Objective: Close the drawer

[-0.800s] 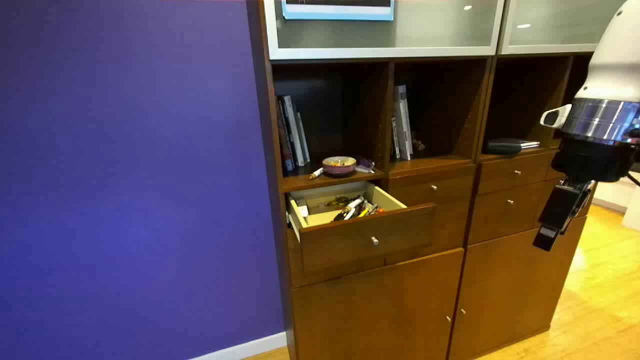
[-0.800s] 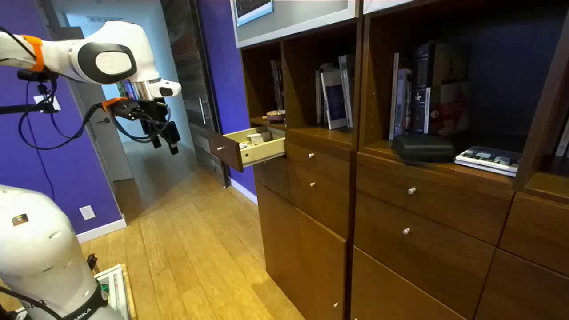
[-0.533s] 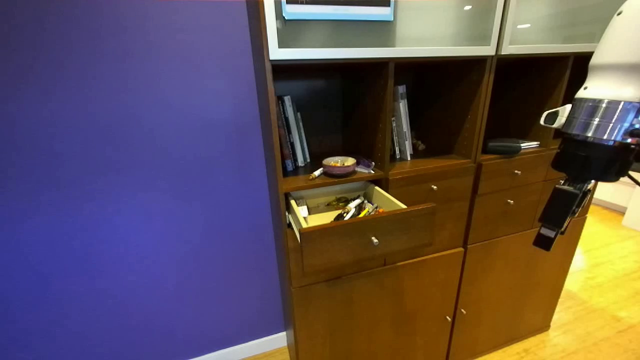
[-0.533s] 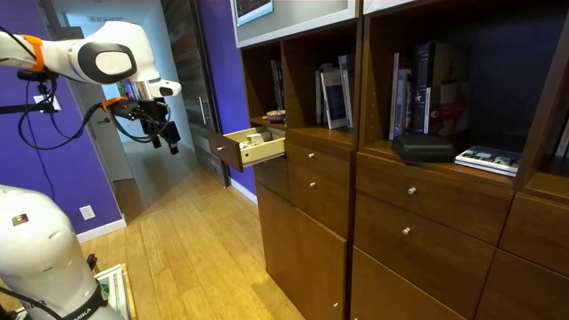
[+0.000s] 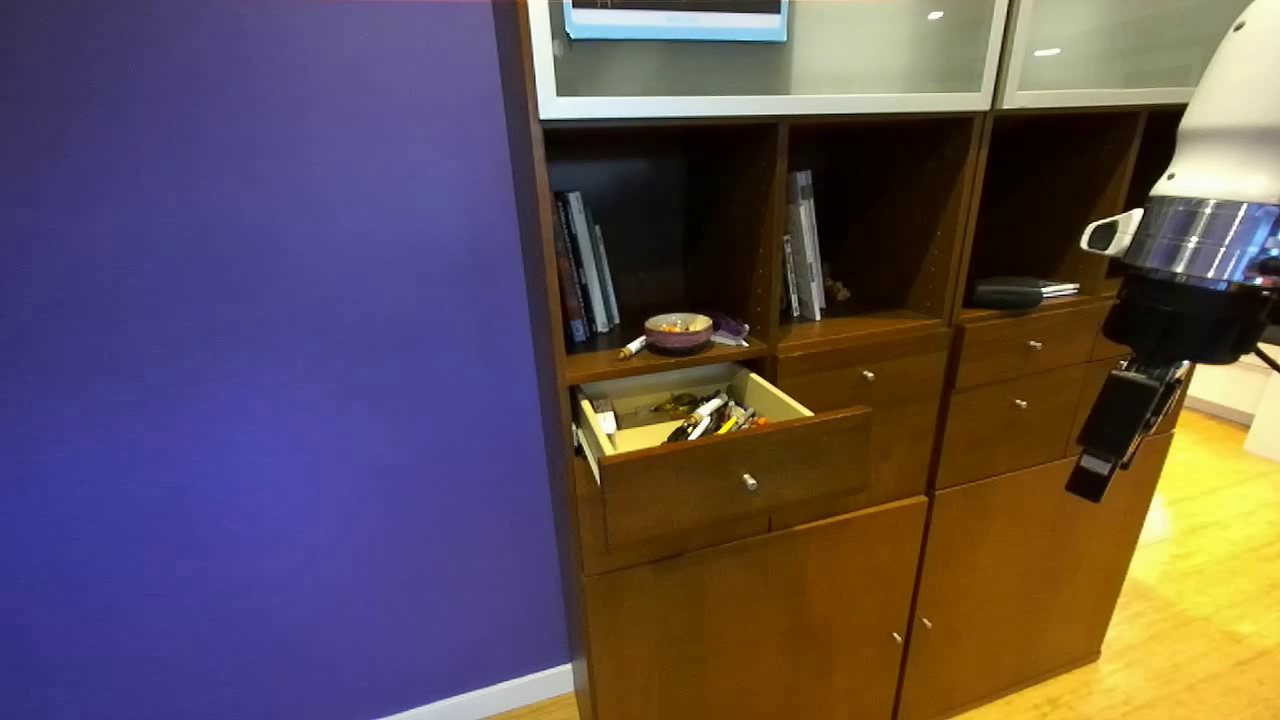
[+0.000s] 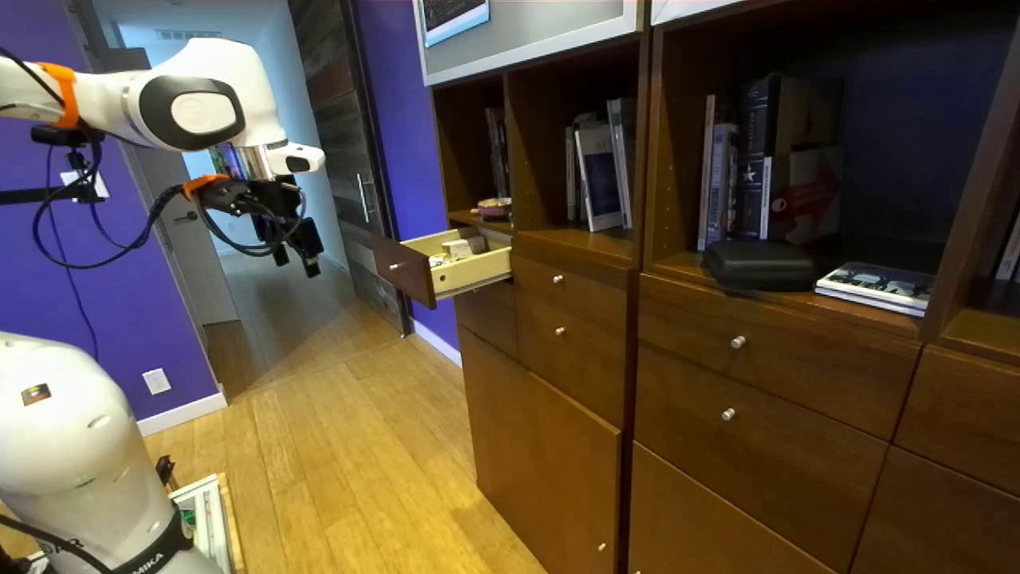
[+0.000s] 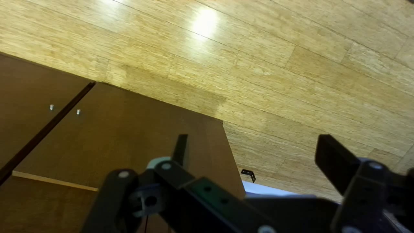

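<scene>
Drawer (image 5: 690, 490) is seen pulled out at the left end of the cabinet (image 5: 740, 620), and no fresh change is shown, so closing is judged still undone. The gripper (image 7: 254, 145) is held well apart from it, its fingers spread with nothing between. Compared with a moment earlier, arm (image 6: 203, 112) and drawer are found in the same places in both exterior views.

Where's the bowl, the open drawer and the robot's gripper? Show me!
Bowl (image 5: 679, 339), in an exterior view: its outer side.
Drawer (image 5: 690, 494), in an exterior view: its front panel.
Gripper (image 7: 253, 141), in the wrist view: midway between its fingertips.
</scene>
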Motion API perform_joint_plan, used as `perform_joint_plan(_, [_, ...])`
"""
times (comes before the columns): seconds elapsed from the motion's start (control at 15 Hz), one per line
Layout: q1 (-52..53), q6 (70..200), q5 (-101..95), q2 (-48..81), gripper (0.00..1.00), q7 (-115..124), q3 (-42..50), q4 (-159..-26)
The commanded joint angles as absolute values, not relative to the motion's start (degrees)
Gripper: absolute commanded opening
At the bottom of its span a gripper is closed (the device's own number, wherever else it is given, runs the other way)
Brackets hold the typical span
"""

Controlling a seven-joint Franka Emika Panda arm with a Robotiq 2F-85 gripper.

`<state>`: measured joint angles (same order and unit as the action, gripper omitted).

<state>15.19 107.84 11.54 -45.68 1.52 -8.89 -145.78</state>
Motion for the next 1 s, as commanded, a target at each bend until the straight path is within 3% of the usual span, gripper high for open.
perform_joint_plan(0.0, [14.71,107.90,12.87,-43.58,1.00,2.47,-10.19,-144.14])
perform_joint_plan(0.93, [10.78,121.69,12.60,-15.60,1.00,36.71,-23.28,-126.40])
